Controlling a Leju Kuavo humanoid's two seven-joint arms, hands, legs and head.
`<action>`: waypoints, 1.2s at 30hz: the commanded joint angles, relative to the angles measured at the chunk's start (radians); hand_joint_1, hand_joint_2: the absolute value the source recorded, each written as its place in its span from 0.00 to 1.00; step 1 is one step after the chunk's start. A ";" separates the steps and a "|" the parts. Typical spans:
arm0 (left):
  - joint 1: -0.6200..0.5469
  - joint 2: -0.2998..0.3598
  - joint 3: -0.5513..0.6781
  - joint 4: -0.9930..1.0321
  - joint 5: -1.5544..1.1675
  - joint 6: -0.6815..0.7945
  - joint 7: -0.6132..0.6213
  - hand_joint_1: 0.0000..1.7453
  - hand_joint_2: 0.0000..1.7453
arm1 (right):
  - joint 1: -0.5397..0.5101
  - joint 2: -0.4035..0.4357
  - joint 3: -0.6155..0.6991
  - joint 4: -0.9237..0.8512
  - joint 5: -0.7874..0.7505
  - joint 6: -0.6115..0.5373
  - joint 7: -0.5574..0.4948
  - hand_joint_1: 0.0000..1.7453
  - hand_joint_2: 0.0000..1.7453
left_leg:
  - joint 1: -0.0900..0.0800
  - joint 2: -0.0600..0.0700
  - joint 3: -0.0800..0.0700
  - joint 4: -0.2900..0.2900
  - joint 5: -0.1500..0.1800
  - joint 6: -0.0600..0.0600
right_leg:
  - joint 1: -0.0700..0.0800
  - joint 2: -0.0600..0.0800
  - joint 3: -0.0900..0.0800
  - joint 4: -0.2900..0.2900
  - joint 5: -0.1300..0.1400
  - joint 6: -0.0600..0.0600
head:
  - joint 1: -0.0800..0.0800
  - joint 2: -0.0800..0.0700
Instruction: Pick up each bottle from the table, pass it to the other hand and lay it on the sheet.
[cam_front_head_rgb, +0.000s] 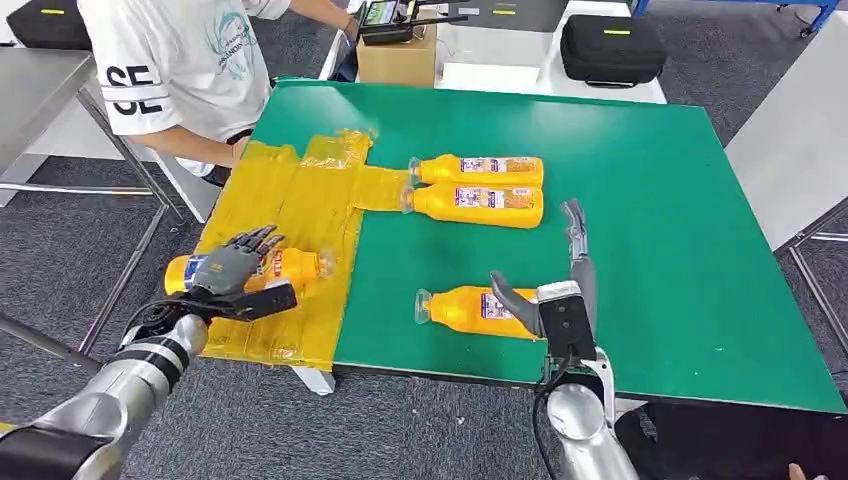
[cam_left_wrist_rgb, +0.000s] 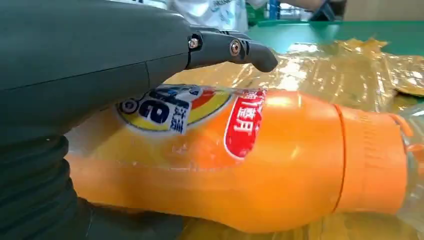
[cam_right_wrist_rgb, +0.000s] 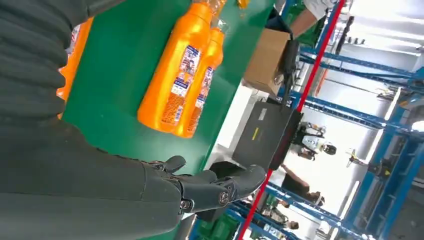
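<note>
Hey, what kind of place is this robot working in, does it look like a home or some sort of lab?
Probably a robotics lab or test workshop, not a home. A green work table stands on grey carpet, blue metal racking lines the room, and black equipment cases sit nearby beside a cardboard box.

A person in a white printed T-shirt (cam_front_head_rgb: 180, 60) is standing at the green table's far left corner. A brown cardboard box (cam_front_head_rgb: 396, 58) is sitting beyond the table's far edge, and a black zipped case (cam_front_head_rgb: 611, 48) is lying on a white surface to its right.
</note>
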 joint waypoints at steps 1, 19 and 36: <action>0.040 0.007 0.015 0.047 0.108 -0.089 -0.083 0.00 0.00 | -0.056 -0.025 -0.009 0.075 -0.017 0.013 -0.007 0.00 1.00 | 0.000 0.004 0.007 -0.002 -0.002 -0.001 | 0.000 0.003 0.006 -0.002 -0.001 -0.002 | 0.000 0.000; 0.298 -0.161 0.274 -0.511 0.830 -0.427 -0.187 0.00 0.00 | -0.147 -0.059 -0.006 0.289 0.083 0.077 0.098 0.00 0.00 | 0.001 -0.001 0.005 0.000 -0.001 0.000 | 0.001 -0.002 0.005 -0.002 -0.001 -0.001 | 0.001 0.000; 0.274 -0.288 0.175 -0.612 1.154 -0.397 -0.018 0.00 1.00 | -0.185 -0.151 0.083 0.430 0.393 0.184 0.295 0.00 1.00 | 0.000 -0.002 0.004 0.000 -0.002 -0.001 | 0.001 -0.002 0.004 -0.001 -0.002 -0.001 | 0.000 0.000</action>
